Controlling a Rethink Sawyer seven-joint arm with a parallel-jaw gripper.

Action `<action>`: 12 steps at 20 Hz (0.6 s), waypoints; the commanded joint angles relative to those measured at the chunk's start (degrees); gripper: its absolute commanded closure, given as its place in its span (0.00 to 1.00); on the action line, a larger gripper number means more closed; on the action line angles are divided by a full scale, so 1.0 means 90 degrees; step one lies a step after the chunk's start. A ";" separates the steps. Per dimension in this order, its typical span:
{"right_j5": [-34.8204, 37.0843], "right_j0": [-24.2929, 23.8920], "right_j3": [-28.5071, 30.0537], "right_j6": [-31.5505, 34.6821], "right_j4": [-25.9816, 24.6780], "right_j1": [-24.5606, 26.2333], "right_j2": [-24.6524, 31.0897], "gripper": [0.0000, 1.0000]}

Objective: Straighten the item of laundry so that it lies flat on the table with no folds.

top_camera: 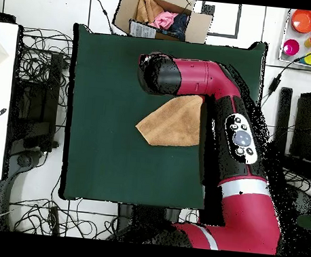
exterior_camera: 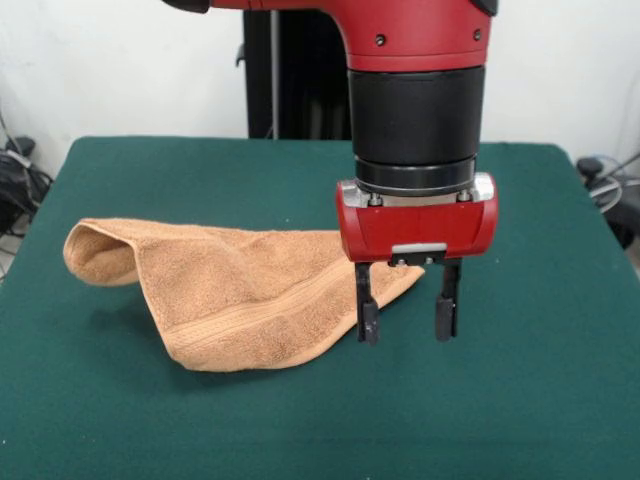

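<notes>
In the front view the jaws hang nearest, spread apart and empty, their two black fingers (exterior_camera: 368,318) pointing down at the green tabletop (exterior_camera: 520,400) — the gripper (exterior_camera: 407,320) sits high above the table, in front of the towel's pointed corner. Behind and to the left of it lies the orange-tan towel (exterior_camera: 235,300), folded over itself, a woven band running across its front flap and its far left end curled up in a loop. From overhead, the towel (top_camera: 167,125) lies mid-table, partly under the red arm (top_camera: 218,106) — a cardboard box (top_camera: 159,17) sits beyond the tabletop's edge
</notes>
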 commanded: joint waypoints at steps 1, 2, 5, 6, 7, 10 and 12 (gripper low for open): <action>0.1100 -0.0364 -0.0195 -0.1129 -0.0079 -0.0003 0.0170 0.00; 0.1273 -0.0425 -0.0222 -0.1261 -0.0060 -0.0067 0.0200 0.00; 0.1637 -0.0552 -0.0273 -0.1503 -0.0041 -0.0238 0.0260 0.00; 0.1698 -0.0576 -0.0295 -0.1542 -0.0047 -0.0257 0.0282 0.00; 0.1780 -0.0595 -0.0372 -0.1588 -0.0052 -0.0245 0.0315 0.00; 0.1924 -0.0664 -0.0533 -0.1684 -0.0090 -0.0156 0.0412 0.00; 0.1872 -0.0716 -0.0532 -0.1691 -0.0154 -0.0082 0.0438 0.00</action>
